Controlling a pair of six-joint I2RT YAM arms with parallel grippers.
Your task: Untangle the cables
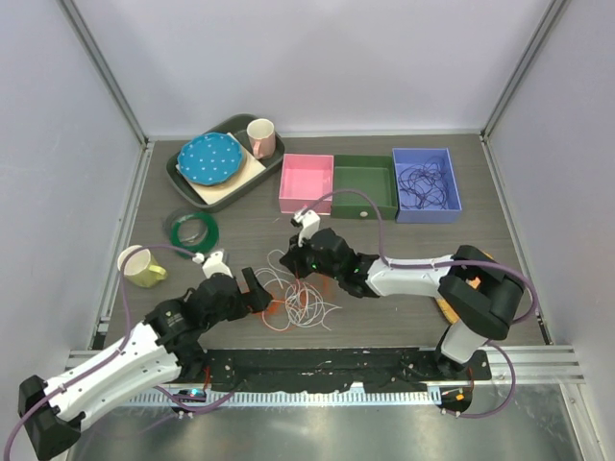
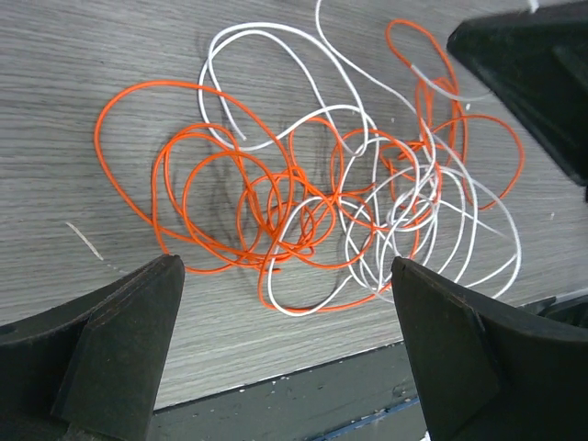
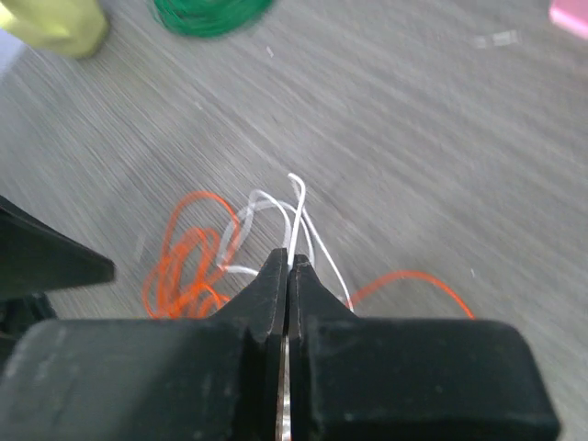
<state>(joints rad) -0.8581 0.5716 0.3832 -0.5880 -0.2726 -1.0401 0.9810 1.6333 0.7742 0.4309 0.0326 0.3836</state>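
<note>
A tangle of thin cables lies on the wooden table near its front edge: orange loops (image 2: 211, 197) woven with white loops (image 2: 432, 230), seen from above as one heap (image 1: 306, 300). My right gripper (image 3: 288, 262) is shut on a white cable (image 3: 296, 197), which rises from its tips, at the heap's far side (image 1: 294, 263). Orange loops (image 3: 184, 262) lie to its left. My left gripper (image 2: 286, 265) hangs open just at the left side of the heap (image 1: 252, 291), nothing between its fingers.
A green wire coil (image 1: 192, 228) and a yellow cup (image 1: 141, 266) sit at the left. At the back stand a pink box (image 1: 307, 182), a green box (image 1: 365, 187) and a blue box (image 1: 452, 206) holding dark purple wire. A tray (image 1: 183, 178) carries a blue plate and a pink cup.
</note>
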